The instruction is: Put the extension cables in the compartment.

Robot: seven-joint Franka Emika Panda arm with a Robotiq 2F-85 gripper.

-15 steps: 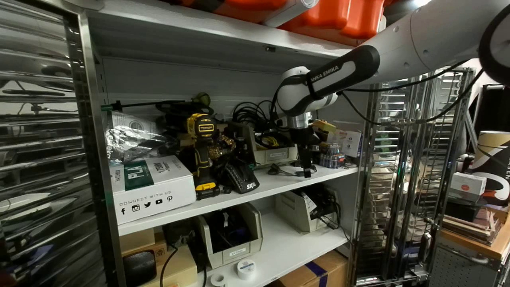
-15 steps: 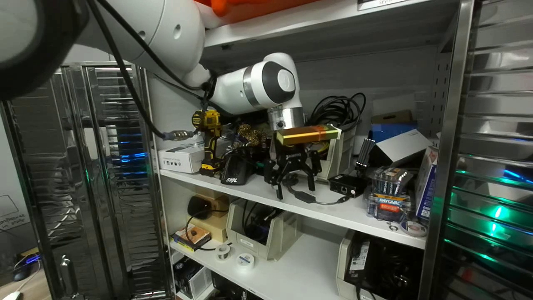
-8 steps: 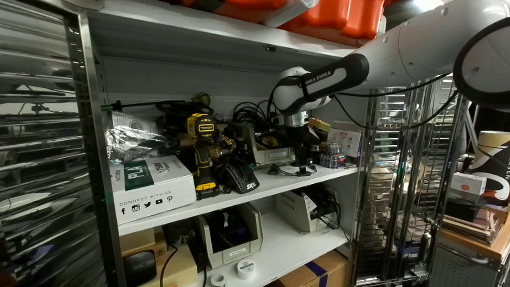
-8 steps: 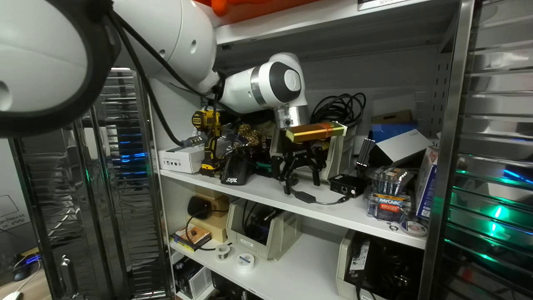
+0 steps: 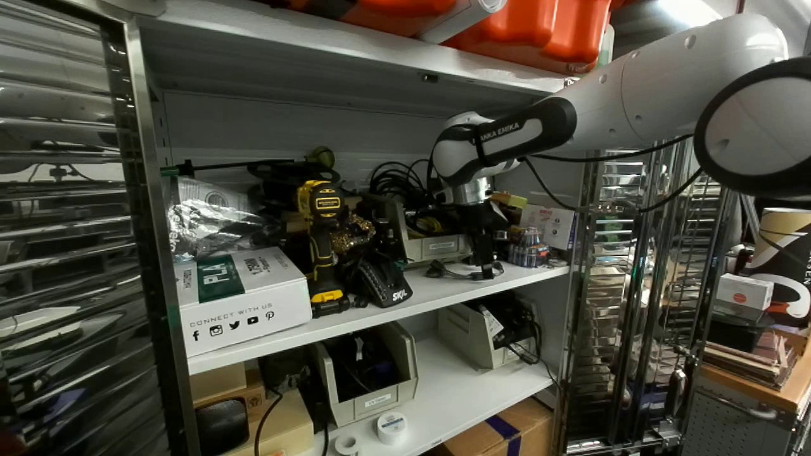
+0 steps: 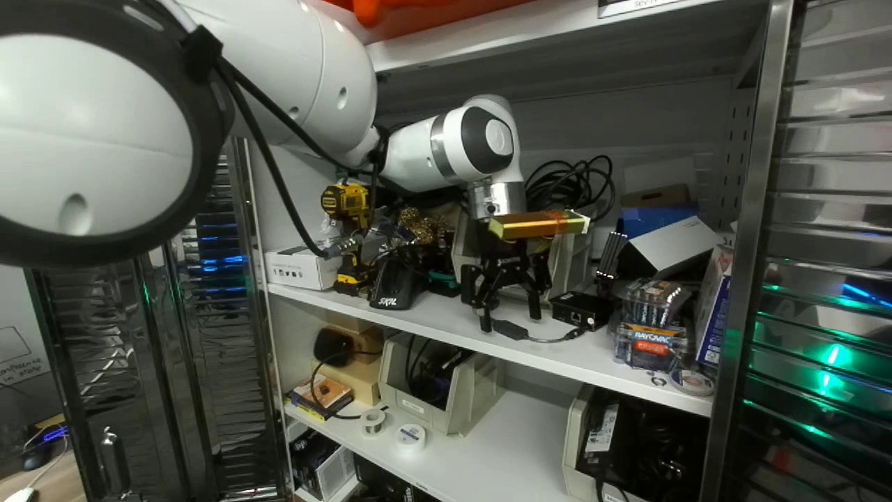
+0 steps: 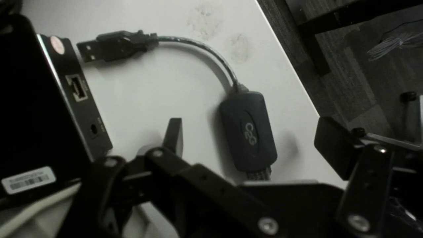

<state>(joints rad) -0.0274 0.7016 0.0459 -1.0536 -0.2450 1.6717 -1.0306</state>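
Claw spread wide, low over shelf nr front edge; in wrist view, the cable shows btwn the fingers, plug by blk box.

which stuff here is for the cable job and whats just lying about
For the job:
C2G cable, under the open pincer, likely the one meant
coiled black cords, possibly
a grey bin, perhaps the compartment; which is unclear

Just lying about:
yellow-and-black drill
black SKIL unit
Rayovac battery pack
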